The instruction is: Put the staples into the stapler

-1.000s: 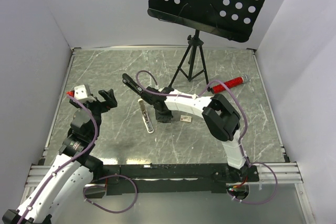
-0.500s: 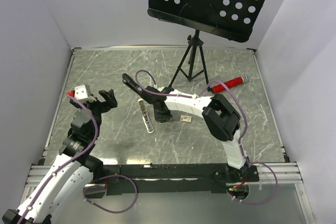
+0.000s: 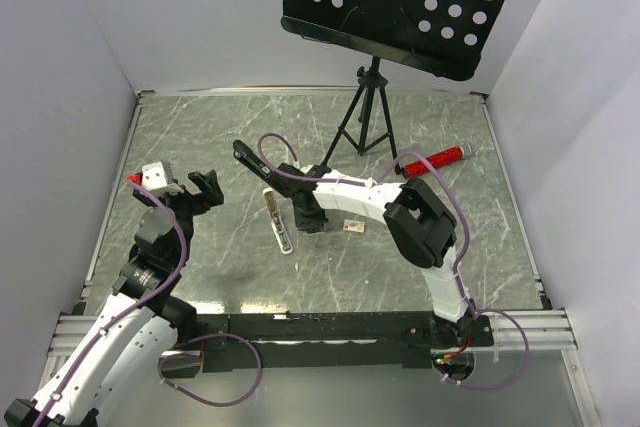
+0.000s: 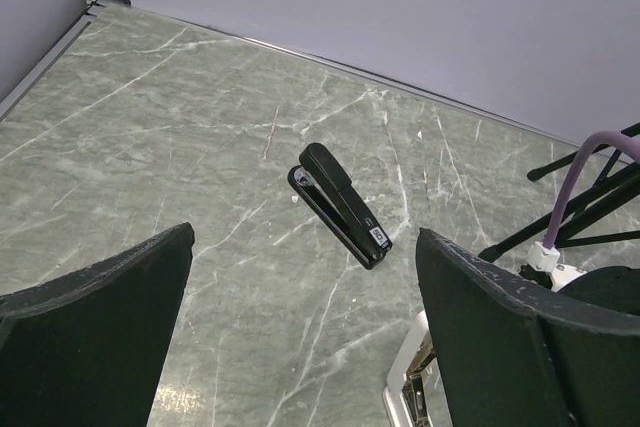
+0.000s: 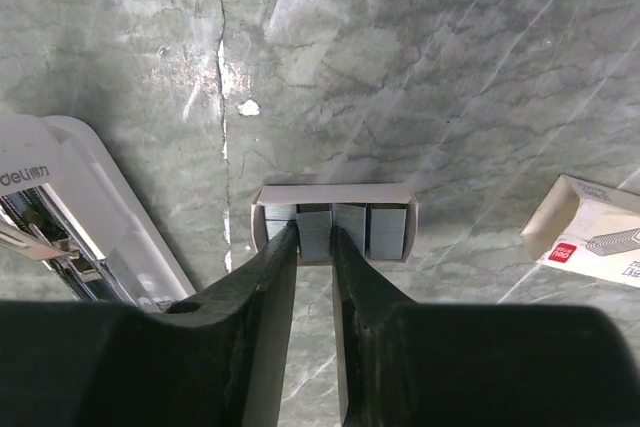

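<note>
In the right wrist view a small open white tray holds several silvery-grey staples strips side by side. My right gripper is shut on one strip of the staples, which still sits in the tray. An open white stapler lies just left of the tray, its metal channel showing. It also shows in the top view, next to my right gripper. My left gripper is open and empty, held above the table left of the stapler; its dark fingers frame the left wrist view.
A black stapler lies behind the white one and also shows in the left wrist view. A tan-and-white staple box lies right of the tray. A music stand's tripod and a thick red cylinder are further back right.
</note>
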`<state>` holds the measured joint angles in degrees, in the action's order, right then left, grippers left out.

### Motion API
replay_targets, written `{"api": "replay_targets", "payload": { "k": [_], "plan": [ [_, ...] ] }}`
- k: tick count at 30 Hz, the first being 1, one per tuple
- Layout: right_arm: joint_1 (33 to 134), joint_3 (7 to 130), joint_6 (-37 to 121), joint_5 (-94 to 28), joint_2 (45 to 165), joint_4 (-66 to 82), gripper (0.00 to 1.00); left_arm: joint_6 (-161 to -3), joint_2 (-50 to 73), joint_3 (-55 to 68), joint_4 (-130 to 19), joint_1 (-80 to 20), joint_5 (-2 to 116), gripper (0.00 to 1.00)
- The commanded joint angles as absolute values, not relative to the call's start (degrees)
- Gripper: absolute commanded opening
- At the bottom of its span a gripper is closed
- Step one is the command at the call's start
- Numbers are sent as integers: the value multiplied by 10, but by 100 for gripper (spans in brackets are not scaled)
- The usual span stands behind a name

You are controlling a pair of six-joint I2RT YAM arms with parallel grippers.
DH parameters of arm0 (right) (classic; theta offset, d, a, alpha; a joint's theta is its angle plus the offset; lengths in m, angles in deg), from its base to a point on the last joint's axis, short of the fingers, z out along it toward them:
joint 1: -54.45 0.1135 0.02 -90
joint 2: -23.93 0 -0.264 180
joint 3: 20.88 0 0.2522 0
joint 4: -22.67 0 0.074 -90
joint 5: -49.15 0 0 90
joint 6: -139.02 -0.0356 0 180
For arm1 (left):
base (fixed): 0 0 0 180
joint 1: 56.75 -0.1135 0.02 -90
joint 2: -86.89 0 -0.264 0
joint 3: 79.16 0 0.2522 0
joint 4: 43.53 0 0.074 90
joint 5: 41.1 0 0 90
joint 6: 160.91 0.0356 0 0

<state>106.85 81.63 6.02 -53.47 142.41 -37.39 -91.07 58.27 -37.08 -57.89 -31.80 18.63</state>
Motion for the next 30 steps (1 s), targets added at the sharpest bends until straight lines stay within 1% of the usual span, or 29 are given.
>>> {"api": "replay_targets", "payload": {
  "k": [1,2,3,4,5,11,18,30],
  "plan": [
    [1065,822,86,-557,1443,-381,24,-900,582,-372,-553,-315,192,97],
    [1064,821,91,-559,1437,-382,19,-899,582,-372,-552,-315,193,97],
    [1066,821,96,-561,1434,-383,17,-899,582,-372,-552,-315,193,97],
    [1066,821,107,-563,1429,-385,13,-899,581,-372,-552,-315,193,97],
    [1067,818,113,-568,1420,-386,12,-899,580,-372,-552,-316,193,97],
    [1066,786,182,-572,1376,-367,11,-900,579,-371,-552,-315,195,97],
    [1066,758,252,-538,1342,-321,11,-900,578,-372,-553,-316,196,97],
    [1067,783,252,-535,1326,-347,11,-898,576,-372,-554,-315,194,97]
  ]
}}
